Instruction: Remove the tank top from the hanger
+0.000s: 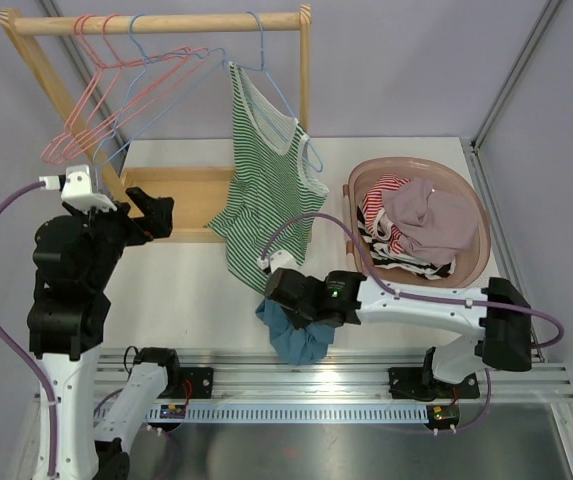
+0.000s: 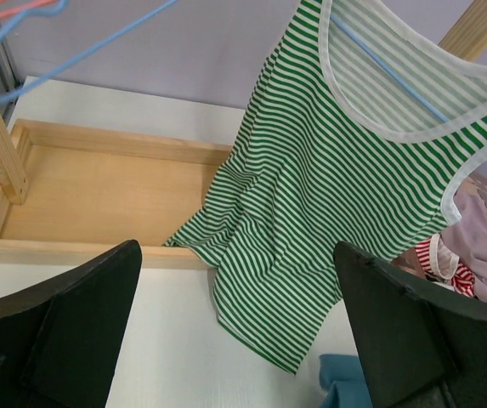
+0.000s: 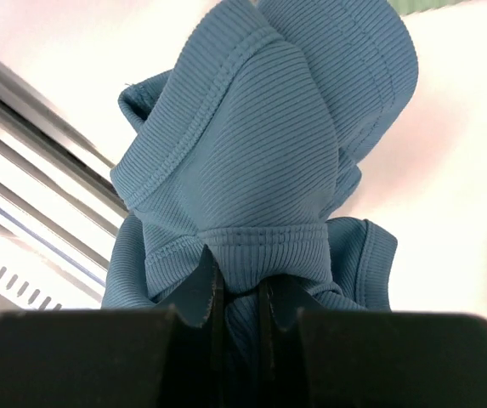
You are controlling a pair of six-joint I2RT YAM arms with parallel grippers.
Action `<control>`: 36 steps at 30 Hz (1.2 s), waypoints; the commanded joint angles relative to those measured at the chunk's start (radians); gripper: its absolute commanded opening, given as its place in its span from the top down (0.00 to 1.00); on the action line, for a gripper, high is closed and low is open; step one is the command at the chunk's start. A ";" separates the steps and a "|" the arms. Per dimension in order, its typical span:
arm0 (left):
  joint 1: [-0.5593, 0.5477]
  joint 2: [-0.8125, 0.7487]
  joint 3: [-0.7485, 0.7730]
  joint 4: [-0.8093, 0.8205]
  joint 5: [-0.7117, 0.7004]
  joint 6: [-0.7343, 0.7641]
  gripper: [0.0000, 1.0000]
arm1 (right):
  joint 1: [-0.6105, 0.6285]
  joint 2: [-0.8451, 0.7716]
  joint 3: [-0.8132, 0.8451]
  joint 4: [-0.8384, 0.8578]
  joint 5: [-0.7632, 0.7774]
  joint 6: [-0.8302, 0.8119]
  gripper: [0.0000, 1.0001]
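Note:
The green-and-white striped tank top (image 1: 266, 170) hangs on a blue wire hanger (image 1: 276, 95) from the wooden rail, and its hem drapes onto the table. In the left wrist view the tank top (image 2: 328, 195) fills the upper right, with the hanger (image 2: 396, 81) showing through its neckline. My left gripper (image 1: 151, 215) is open, to the left of the top and apart from it; its gap (image 2: 236, 255) holds nothing. My right gripper (image 1: 288, 305) sits low near the table's front edge. It (image 3: 239, 289) is shut on a bunched blue ribbed garment (image 3: 260, 153).
A pink basket (image 1: 476, 215) of mixed clothes stands at the right. The wooden rack (image 1: 156, 22) carries pink hangers (image 1: 106, 100) and a second blue one on its left, above its tray-like base (image 1: 186, 190). A metal rail (image 1: 346, 375) runs along the near edge.

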 commanded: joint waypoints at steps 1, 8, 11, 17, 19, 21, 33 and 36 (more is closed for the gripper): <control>0.003 -0.092 -0.107 0.181 -0.004 -0.034 0.01 | 0.008 -0.100 0.082 -0.127 0.155 -0.007 1.00; -0.019 -0.106 -0.204 0.184 -0.031 -0.023 0.01 | -0.074 -0.235 0.212 -0.365 0.394 0.024 1.00; -0.020 -0.103 -0.219 0.204 -0.025 -0.038 0.01 | -0.211 -0.306 0.234 -0.408 0.424 -0.008 1.00; -0.020 -0.082 -0.192 0.199 0.022 -0.095 0.01 | -0.542 -0.355 0.251 -0.344 0.383 -0.134 1.00; -0.020 -0.115 -0.201 0.253 0.068 -0.126 0.01 | -0.664 -0.338 0.245 -0.289 0.353 -0.160 1.00; -0.020 -0.131 -0.206 0.293 0.140 -0.132 0.01 | -0.737 -0.298 0.234 -0.235 0.286 -0.194 1.00; -0.022 -0.077 -0.187 0.394 0.332 -0.235 0.01 | -0.856 -0.198 0.254 -0.169 0.260 -0.205 0.00; -0.022 -0.007 -0.128 0.400 0.354 -0.285 0.01 | -0.856 -0.247 0.255 -0.177 0.246 -0.192 0.00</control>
